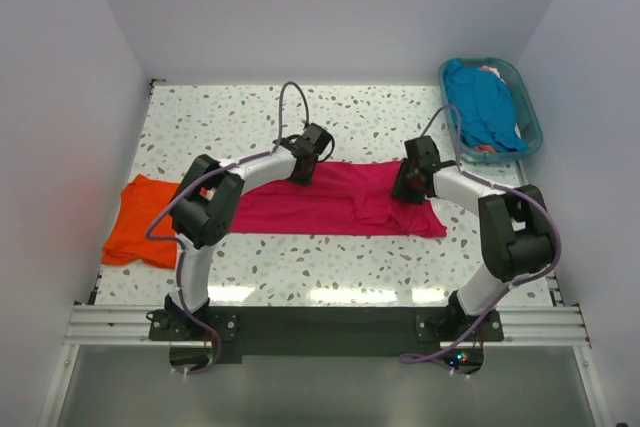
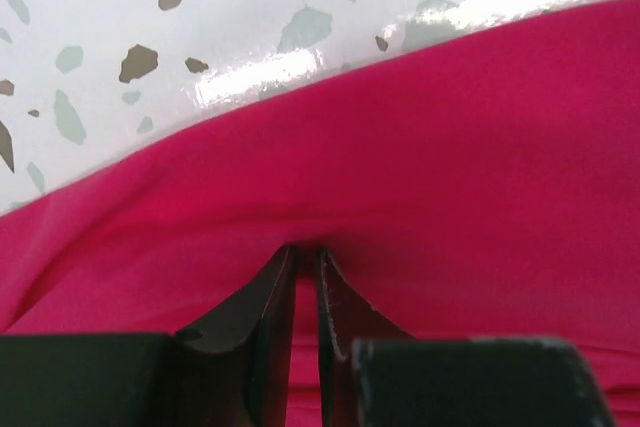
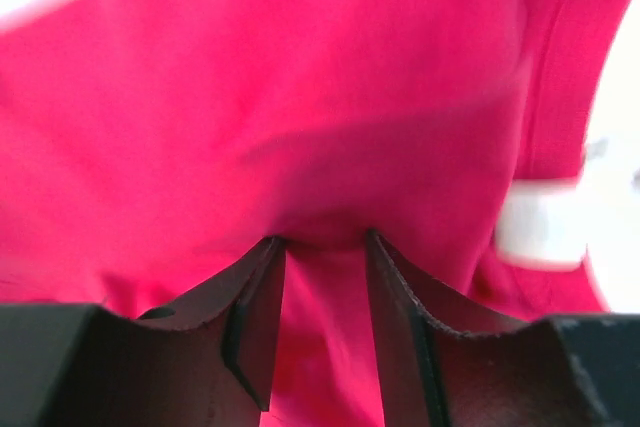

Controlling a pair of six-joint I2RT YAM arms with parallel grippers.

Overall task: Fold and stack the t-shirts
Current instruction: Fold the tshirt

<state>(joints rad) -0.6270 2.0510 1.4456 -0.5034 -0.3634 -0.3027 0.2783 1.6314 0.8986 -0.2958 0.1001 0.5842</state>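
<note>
A hot pink t-shirt [image 1: 330,209] lies spread across the middle of the table, its right part bunched. My left gripper [image 1: 303,172] is at its far edge, shut on a thin pinch of the pink cloth [image 2: 450,147], as the left wrist view [image 2: 305,249] shows. My right gripper [image 1: 405,187] is over the shirt's right part, and in the right wrist view [image 3: 320,237] it is part open, with pink cloth [image 3: 300,97] showing between its fingers. An orange t-shirt [image 1: 140,222] lies crumpled at the left edge. A teal blue t-shirt [image 1: 485,107] fills the basket, with a bit of salmon-red cloth [image 1: 482,148] under it.
The teal plastic basket [image 1: 530,117] stands at the back right corner. The speckled table [image 1: 200,117] is walled by white panels on three sides. A metal rail [image 1: 320,325] with the arm bases runs along the near edge.
</note>
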